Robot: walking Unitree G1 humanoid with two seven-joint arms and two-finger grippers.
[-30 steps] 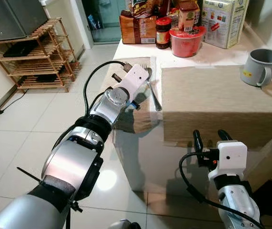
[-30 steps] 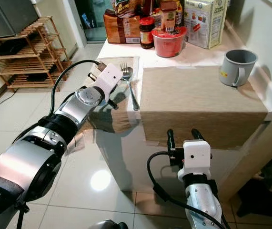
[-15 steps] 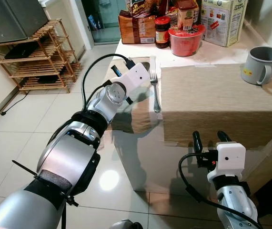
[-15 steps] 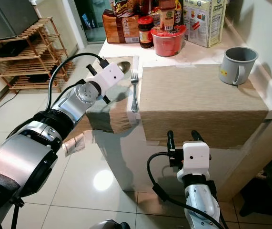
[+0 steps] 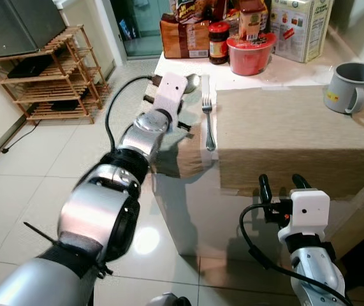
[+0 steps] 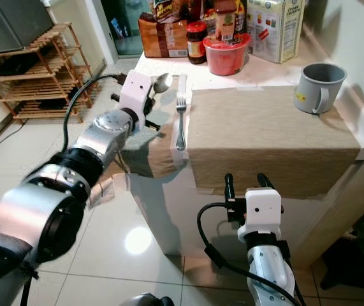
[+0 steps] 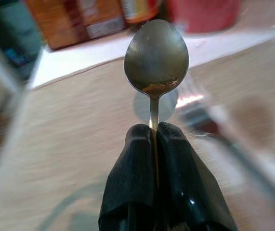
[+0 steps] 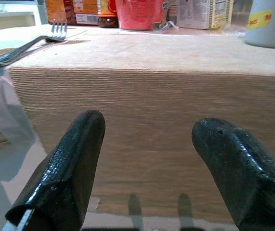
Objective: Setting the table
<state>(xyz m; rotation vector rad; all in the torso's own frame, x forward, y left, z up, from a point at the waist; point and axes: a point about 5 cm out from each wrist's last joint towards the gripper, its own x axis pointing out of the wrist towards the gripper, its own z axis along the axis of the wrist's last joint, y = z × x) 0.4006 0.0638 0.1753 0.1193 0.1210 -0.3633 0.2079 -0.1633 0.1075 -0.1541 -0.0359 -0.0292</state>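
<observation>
My left gripper (image 7: 154, 134) is shut on the handle of a metal spoon (image 7: 155, 57), holding it just above the small tan mat (image 6: 150, 143) at the table's left end; the spoon bowl (image 6: 162, 81) pokes out past the wrist. A fork (image 5: 207, 118) lies flat between that mat and the big tan placemat (image 5: 296, 127). A grey mug (image 5: 350, 89) stands at the placemat's far right corner. My right gripper (image 5: 283, 183) hangs open below the table's front edge, its fingers (image 8: 65, 168) facing the hanging mat cloth.
Food boxes, a dark jar (image 5: 218, 42) and a red bowl (image 5: 250, 54) crowd the table's back edge. A wooden shelf rack (image 5: 48, 76) stands on the tiled floor (image 5: 35, 185) to the left. A wall runs along the right side.
My left gripper has lifted the spoon off the mat and swung it back and left, away from the fork. The fork has shifted and lies straighter. The right arm has not moved.
</observation>
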